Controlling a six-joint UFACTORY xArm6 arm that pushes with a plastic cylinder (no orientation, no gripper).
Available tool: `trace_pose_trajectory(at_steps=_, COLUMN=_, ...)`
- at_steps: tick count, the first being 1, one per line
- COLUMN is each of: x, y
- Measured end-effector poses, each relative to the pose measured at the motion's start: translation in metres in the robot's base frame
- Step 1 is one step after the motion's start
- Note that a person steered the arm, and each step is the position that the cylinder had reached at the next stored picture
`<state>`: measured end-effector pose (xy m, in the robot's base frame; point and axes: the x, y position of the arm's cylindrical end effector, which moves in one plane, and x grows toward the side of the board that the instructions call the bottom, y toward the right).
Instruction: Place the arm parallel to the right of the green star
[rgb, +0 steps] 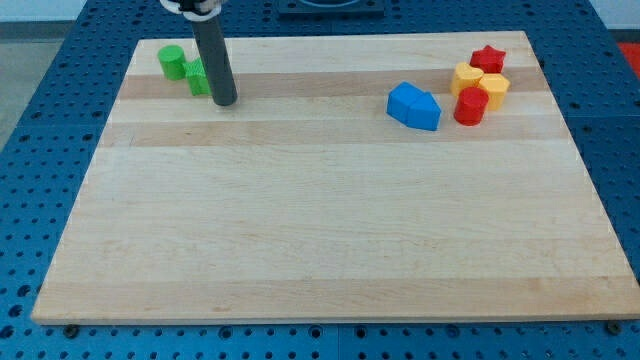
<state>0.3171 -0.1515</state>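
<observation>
A green star (199, 78) lies near the board's top left corner, partly hidden behind my rod. A green cylinder (172, 62) stands just up and left of it. My tip (224, 102) rests on the board right beside the star, at its right and slightly below. The rod rises from there to the view's top edge.
Two blue blocks (414, 106) lie together right of centre at the top. A red star (488, 59), two yellow blocks (481, 81) and a red cylinder (470, 106) cluster near the top right corner. The wooden board (320, 220) sits on a blue perforated table.
</observation>
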Motion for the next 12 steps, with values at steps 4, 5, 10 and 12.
trace_pose_trajectory(at_steps=4, x=-0.04, y=-0.008)
trace_pose_trajectory(at_steps=5, x=-0.041, y=-0.008)
trace_pose_trajectory(at_steps=10, x=-0.027, y=0.113)
trace_pose_trajectory(at_steps=12, x=-0.056, y=0.154)
